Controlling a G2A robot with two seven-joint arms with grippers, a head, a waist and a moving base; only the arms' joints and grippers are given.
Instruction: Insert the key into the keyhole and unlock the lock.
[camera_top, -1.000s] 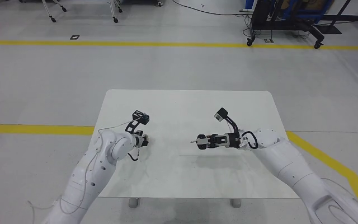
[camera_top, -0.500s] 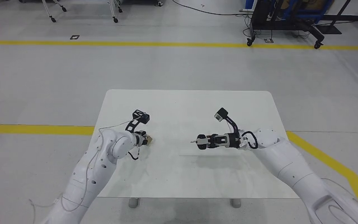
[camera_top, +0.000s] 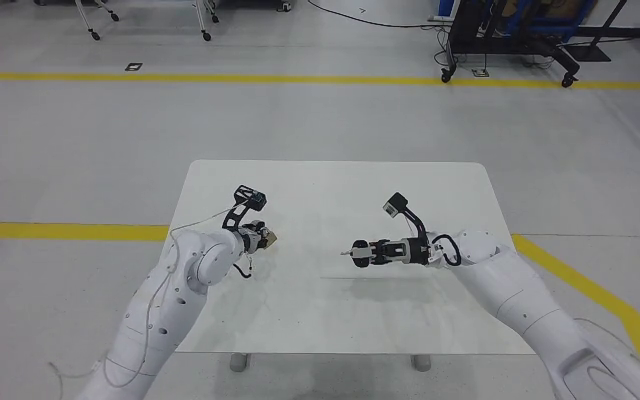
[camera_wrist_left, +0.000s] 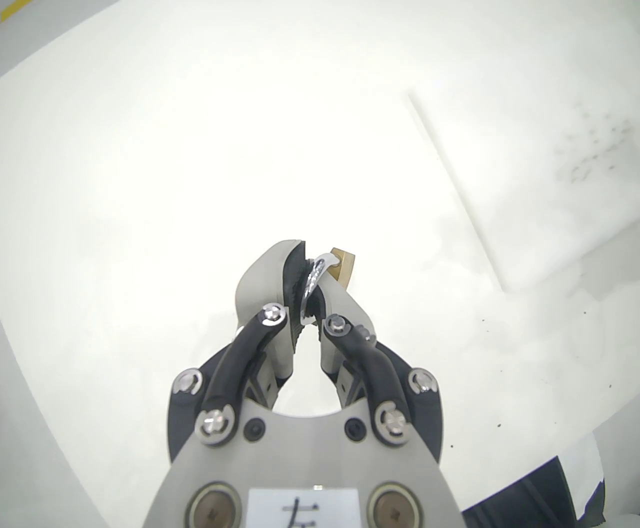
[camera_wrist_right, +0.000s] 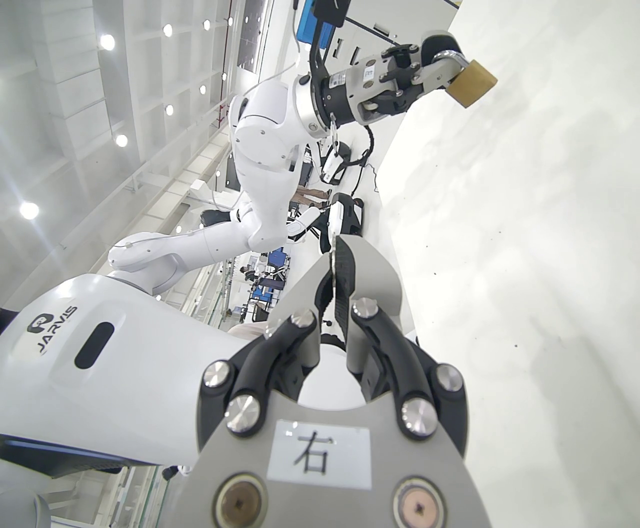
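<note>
White table (camera_top: 330, 190), both arms over it. Left arm (camera_top: 190, 275) was bent at the elbow and reached in over the table's left half, with its wrist turned toward the middle. Right arm (camera_top: 500, 275) came in from the right side and lay low and nearly level. Its forearm ran across toward the table centre and aimed at the other arm.

Left gripper (camera_top: 262, 238) (camera_wrist_left: 312, 285) (camera_wrist_right: 440, 65) was clamped tight on the lock's steel shackle (camera_wrist_left: 314, 280). Right gripper (camera_top: 358, 253) (camera_wrist_right: 334, 270) was near the table centre, its fingers pressed together on a thin flat metal strip seen edge-on: the key (camera_wrist_right: 331, 272).

Lock (camera_top: 268, 239) (camera_wrist_left: 344, 267) (camera_wrist_right: 472, 82) was a small brass block. Its body stuck out past the left fingertips. Its long axis roughly followed the gripper's line, shackle end back in the grip and bottom end facing out toward the right arm. In the right wrist view it tilted steeply down to the table.

Key tip (camera_top: 345, 253) poked out of the right fingertips and pointed along the forearm line toward the lock. The key's long axis was about level with the table. Key and lock were well apart, with bare table between them. Could not make out the keyhole.
</note>
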